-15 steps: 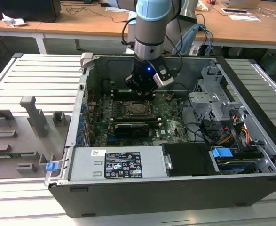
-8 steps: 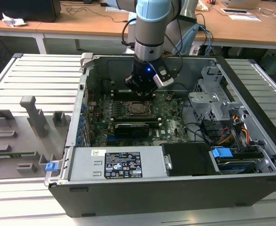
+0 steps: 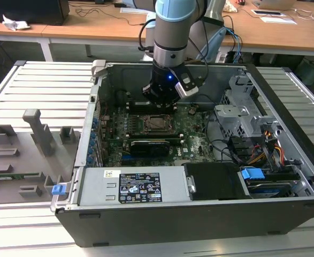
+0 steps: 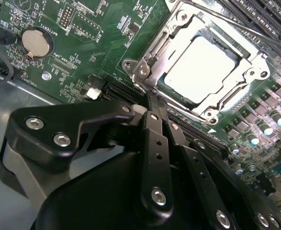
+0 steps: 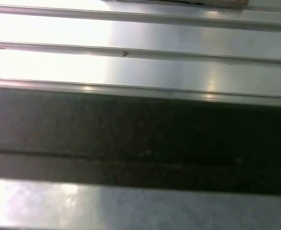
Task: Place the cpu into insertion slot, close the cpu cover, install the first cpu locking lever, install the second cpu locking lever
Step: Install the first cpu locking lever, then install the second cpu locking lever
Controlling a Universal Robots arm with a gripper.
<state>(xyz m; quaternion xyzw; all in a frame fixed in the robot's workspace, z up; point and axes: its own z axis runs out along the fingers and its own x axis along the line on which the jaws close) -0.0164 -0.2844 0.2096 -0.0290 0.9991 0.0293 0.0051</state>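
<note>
Since the gripper (image 3: pixel 162 99) hangs just above the insertion slot (image 3: pixel 158 123) in the exterior view, a skewed descent could be expected to scrape the green board (image 3: pixel 191 136). In the second wrist view the cpu (image 4: pixel 200 67) is seen seated, the cpu cover (image 4: pixel 217 103) framing it; jaws appear closed, empty; a lever could be missed. First wrist view: ribbed counter (image 5: pixel 140 67).

Pale blue and silver robot arm (image 3: pixel 171 27) descends vertically; its black gripper (image 4: pixel 150 108) points downward, fingers pressed together.
</note>
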